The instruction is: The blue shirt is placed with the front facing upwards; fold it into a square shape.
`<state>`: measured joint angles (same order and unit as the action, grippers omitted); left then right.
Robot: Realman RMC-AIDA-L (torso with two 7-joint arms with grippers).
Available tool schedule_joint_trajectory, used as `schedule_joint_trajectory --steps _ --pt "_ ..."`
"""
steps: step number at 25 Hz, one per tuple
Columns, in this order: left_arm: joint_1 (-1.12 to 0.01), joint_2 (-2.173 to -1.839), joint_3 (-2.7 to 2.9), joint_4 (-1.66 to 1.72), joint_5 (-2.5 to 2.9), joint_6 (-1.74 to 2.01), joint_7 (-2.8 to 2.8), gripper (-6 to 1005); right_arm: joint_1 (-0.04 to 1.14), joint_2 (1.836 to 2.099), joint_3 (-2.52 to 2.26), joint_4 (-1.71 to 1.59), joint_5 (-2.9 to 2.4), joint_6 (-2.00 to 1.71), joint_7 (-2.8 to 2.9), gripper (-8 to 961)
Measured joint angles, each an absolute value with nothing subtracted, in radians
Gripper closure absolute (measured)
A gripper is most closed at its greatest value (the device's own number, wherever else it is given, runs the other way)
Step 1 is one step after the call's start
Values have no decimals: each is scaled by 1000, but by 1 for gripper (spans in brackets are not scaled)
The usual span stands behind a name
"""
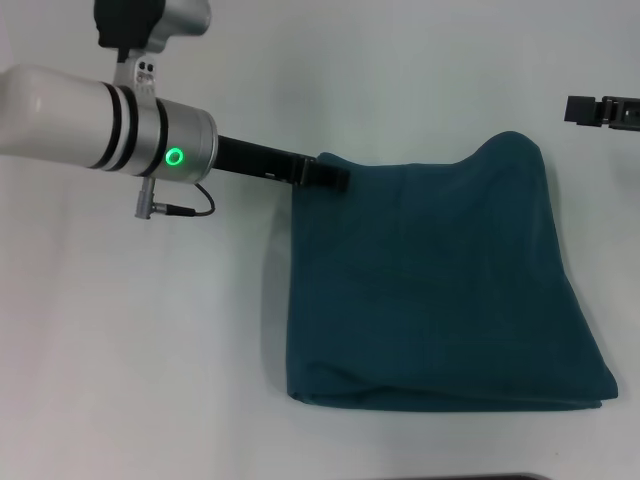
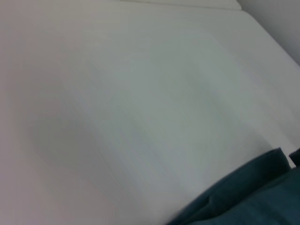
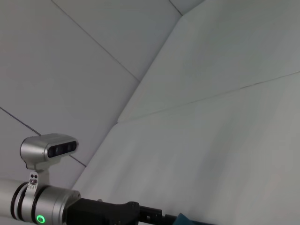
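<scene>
Dark teal-blue cotton shirt (image 1: 440,280) is nrly square; my left gripper (image 1: 335,176) is closing on its 10 o'clock corner; right gripper (image 1: 600,110) idle, fingers unclear.

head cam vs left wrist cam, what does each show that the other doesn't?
Head view only: the whole folded blue shirt in a rough square, plain side up, the left tool at its far left corner, and the right tool off at the right edge, clear of the cloth. Left wrist view only: the table's far edge. Both: white table and part of the shirt's edge.
</scene>
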<state>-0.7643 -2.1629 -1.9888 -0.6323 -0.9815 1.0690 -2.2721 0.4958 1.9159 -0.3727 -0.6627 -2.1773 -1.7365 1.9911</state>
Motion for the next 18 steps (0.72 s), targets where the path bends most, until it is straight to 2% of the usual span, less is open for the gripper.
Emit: schedule_joint_trajectory --steps 7,12,18 --pt "-764 -2161 -1973 -637 -982 1072 -2285 454 489 1916 -373 -663 -2177 -1738 1991 202" --pt "-763 -2161 -1973 -640 -982 1072 -2286 698 487 1916 -373 -663 -2179 -1738 1991 202" --pt "-737 -2163 -1984 -675 -989 1075 -2290 925 487 1918 -380 -663 -2179 -1738 1986 203"
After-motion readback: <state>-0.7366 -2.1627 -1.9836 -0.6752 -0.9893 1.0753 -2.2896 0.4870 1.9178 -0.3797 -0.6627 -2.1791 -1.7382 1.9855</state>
